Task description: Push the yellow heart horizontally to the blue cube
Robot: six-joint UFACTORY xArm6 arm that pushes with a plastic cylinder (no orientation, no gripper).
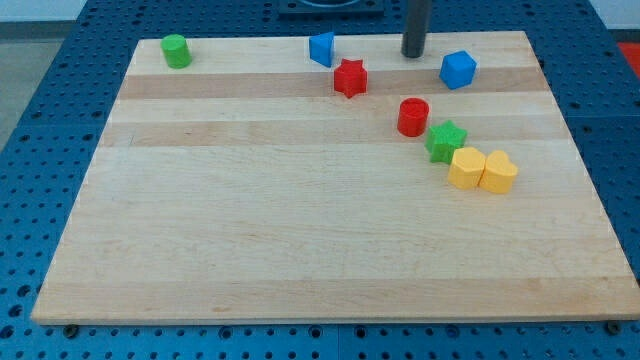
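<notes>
Just left of the blue cube [458,69] my tip [414,54] rests on the board [300,240], touching nothing — the rod's upper part is cut off. The yellow heart [499,172] lies well below the cube, touching another yellow block [466,168] — shape unclear.

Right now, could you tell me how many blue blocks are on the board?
2. One blue block sits near the view's top edge, left of my tip; the blue cube lies right of my tip. None appears hidden.
</notes>
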